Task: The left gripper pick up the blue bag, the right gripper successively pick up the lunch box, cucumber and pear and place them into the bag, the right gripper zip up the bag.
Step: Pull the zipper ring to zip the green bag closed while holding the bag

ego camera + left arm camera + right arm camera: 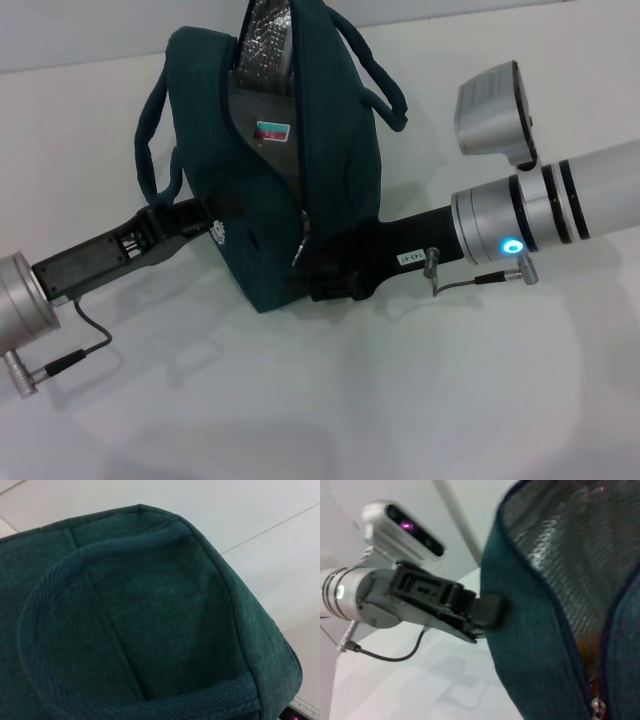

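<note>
I am at the zipping step, as I judge it: the blue bag (275, 170) stands upright on the white table (320, 400) with its mouth partly open, foil lining (268, 45) showing at the top, and the lunch box (262, 125) sits inside, its red and teal sticker (271, 131) visible through the gap. An orange glow low in the opening in my right wrist view suggests the pear (587, 647) is in too; the cucumber I cannot see. My left gripper (195, 222) is pressed against the bag's left side near the small white logo (218, 232), clenched on the fabric there as far as my right wrist view shows, steadying the bag. My right gripper (325, 272) is low against the bag's front at the bottom of the zipper (302, 235); its fingertips are hidden by fabric, so I cannot tell whether they are closed on the pull or not. The next move, I think, calls for a sure pinch on the metal ring pull (597, 707), then a steady draw along the zipper track up and over the top while my left side keeps the bag from tipping or sliding.
</note>
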`<state>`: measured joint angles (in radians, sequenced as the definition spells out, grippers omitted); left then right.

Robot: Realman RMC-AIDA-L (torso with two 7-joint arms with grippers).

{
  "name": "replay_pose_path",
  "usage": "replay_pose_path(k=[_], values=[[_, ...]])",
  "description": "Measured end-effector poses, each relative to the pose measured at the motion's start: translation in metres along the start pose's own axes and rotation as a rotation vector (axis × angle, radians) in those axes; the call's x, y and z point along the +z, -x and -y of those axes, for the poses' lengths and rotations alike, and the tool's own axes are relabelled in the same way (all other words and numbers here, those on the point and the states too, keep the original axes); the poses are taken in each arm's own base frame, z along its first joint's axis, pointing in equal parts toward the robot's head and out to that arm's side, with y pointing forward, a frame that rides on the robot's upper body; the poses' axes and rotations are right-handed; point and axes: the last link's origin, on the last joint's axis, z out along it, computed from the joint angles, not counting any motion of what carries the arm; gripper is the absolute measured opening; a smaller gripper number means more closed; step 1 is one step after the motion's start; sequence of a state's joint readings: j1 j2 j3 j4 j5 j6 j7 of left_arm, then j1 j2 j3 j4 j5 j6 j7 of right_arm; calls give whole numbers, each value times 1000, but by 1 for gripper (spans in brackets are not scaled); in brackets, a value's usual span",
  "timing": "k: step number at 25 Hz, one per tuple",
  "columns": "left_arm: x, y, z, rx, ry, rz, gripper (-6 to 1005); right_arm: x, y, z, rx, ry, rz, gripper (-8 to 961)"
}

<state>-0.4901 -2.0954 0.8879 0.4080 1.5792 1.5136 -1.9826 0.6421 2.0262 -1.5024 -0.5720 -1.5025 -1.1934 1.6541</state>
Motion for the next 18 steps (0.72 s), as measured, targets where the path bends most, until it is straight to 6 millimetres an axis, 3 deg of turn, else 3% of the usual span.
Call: replay_pose_path(k=[4,8,12,18], values=[[-1,1,0,-1,-1,-2,77,-3,1,5,37,-40,54,397],[-1,1,1,-2,-2,-2,77,-5,0,-2,30,16,46,396],[-1,1,1,-3,-2,-2,77,-13,-3,10,76,-67,101,395],[-2,1,1,-2,-2,-2,77,-15,-3,4,65,-23,98,394]])
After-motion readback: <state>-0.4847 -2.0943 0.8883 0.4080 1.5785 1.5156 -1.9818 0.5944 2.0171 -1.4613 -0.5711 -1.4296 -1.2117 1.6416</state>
